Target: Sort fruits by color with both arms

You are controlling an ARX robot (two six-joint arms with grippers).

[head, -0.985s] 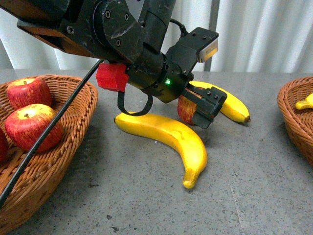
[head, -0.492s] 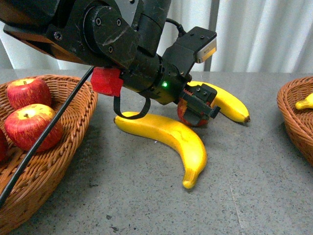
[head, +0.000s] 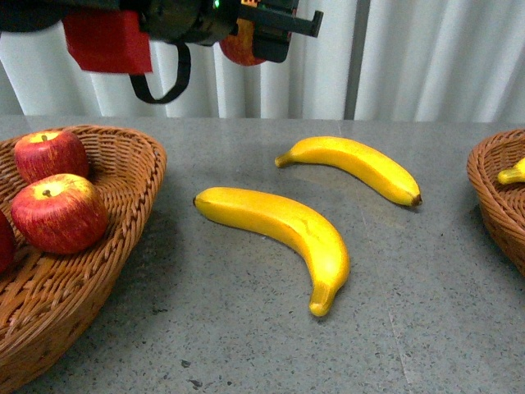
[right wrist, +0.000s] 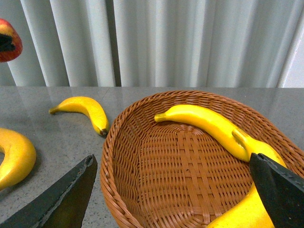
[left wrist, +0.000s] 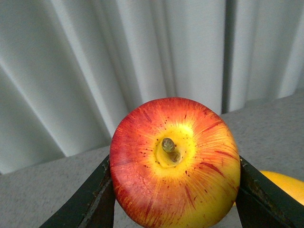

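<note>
A grey speckled tabletop [head: 426,320] carries two woven brown wicker baskets, the left basket [head: 131,176] and the right basket [head: 492,189], set well apart at opposite edges of the front view. The black left robot arm [head: 176,12], fitted with a red block [head: 107,37], stretches across the top of that view, high above the table and in front of a pale pleated curtain [head: 443,57]. Two long, curved yellow bananas lie on the bare surface between the baskets, the nearer banana [head: 287,230] and the farther banana [head: 353,164], close to each other but not touching. Two more yellow bananas [right wrist: 209,123] rest inside the right basket. Glossy red apples streaked with yellow sit in the left basket: two in full view [head: 49,152] [head: 57,213] and the edge of a third at the frame's border. The left gripper [left wrist: 175,166] clamps a further red-and-yellow held apple [left wrist: 175,142], stem facing the wrist camera, with a black finger pressed to each side. The right gripper [right wrist: 171,166] is over the right basket with its fingers spread wide and nothing between them.
</note>
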